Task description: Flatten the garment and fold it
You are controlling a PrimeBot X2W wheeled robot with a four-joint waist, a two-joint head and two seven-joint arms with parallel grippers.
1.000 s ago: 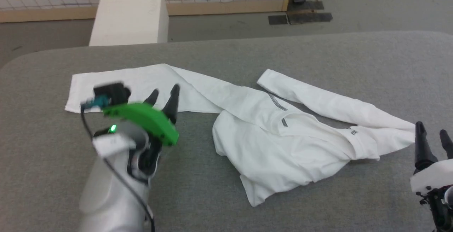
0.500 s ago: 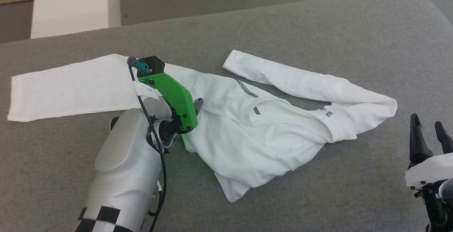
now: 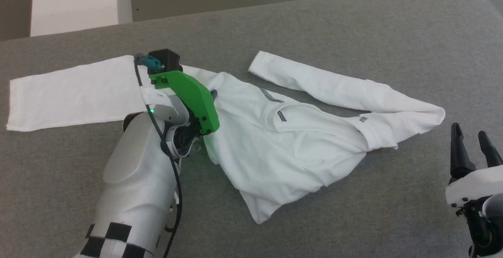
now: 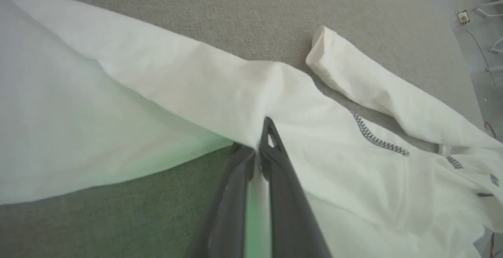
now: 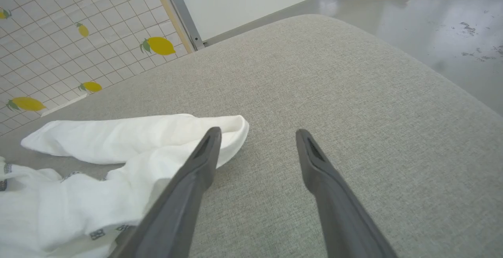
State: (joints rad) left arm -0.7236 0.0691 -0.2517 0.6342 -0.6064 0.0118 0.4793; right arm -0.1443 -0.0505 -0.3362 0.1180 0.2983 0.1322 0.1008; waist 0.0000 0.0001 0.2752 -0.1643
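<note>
Clamps left pincer [image 4: 256, 140] on a fold of the garment [image 3: 283, 148], crumpled on the counter [image 3: 353, 22]; holds right pincer [image 5: 258, 132] apart beside one sleeve [image 5: 118, 136]; risks dragging everything bunched, or slipping off thin fabric, under a one-sided pull.

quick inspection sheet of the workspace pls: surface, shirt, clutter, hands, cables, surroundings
surface: grey cloth-covered table with rounded corners
job's things: garment bunched in the middle, one sleeve lying flat toward the robot's left, the other doubled back on itself at its right; not yet flattened or folded
clutter: nothing seen
hands: left hand shut on the garment's edge where the flat sleeve meets the body; right hand open, holding nothing, by the garment's right end
cables: black cable runs along the left forearm
surroundings: white box beyond the table's far edge; lemon-print grid panel; grey floor
</note>
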